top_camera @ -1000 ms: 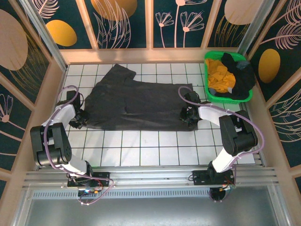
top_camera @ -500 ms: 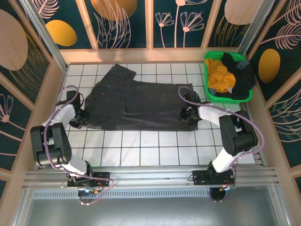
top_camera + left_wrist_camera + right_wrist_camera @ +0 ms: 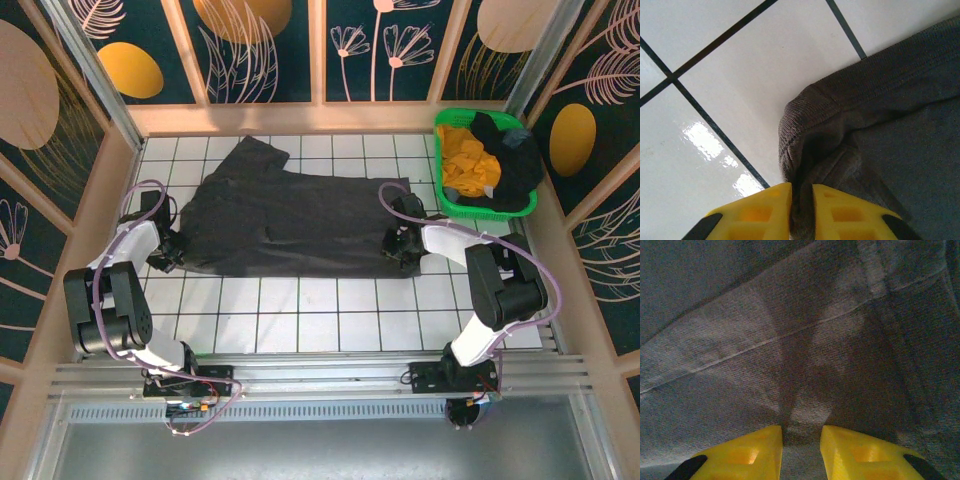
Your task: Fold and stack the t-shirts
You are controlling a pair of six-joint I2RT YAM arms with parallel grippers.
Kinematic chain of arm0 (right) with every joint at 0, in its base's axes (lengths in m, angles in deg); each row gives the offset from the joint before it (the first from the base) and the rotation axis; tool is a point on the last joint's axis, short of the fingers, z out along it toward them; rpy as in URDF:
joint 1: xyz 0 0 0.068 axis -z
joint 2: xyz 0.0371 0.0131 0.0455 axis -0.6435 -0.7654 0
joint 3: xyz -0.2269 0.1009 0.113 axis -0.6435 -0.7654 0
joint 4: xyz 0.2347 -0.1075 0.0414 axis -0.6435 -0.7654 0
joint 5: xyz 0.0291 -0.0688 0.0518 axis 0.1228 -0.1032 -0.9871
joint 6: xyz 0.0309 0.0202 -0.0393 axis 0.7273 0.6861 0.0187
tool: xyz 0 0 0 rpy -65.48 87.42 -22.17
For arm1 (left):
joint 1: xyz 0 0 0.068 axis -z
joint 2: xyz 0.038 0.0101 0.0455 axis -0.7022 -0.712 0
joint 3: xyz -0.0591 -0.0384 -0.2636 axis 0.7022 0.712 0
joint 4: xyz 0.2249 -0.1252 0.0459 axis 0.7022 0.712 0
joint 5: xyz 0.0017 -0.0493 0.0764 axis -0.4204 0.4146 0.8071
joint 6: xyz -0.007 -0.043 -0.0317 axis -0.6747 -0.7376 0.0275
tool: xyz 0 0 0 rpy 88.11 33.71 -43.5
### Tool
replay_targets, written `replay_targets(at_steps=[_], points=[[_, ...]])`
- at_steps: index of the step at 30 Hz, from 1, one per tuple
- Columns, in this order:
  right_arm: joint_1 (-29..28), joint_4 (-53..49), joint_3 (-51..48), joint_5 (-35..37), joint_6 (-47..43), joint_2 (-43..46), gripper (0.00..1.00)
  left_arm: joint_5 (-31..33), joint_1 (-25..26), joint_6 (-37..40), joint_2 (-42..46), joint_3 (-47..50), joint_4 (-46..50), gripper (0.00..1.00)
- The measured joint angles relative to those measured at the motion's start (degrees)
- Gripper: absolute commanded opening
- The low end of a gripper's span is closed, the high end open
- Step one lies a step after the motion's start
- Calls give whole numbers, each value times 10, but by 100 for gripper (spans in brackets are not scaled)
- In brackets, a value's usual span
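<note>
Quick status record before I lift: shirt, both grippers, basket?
charcoal shirt: spread flat on the tiled table, not yet folded
left gripper: shut on the shirt's hem at its left near corner
right gripper: shut on a pinch of cloth at the shirt's right edge
basket: far right corner, holding a yellow shirt and a black shirt, both bunched

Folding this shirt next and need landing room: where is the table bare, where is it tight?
Widest: the band of tiles between the near edge of the dark shirt and the near rail. A thinner strip lies between shirt and far wall. Tight: the far right corner by the basket, and the shirt's near corners, pinched by the left gripper and right gripper.
</note>
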Motion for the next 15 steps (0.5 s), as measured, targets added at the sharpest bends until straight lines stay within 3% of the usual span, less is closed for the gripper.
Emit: replay_targets(at_steps=[15], points=[[0, -3, 4, 0, 0, -3, 30, 0, 0, 2, 3, -1, 7, 24]])
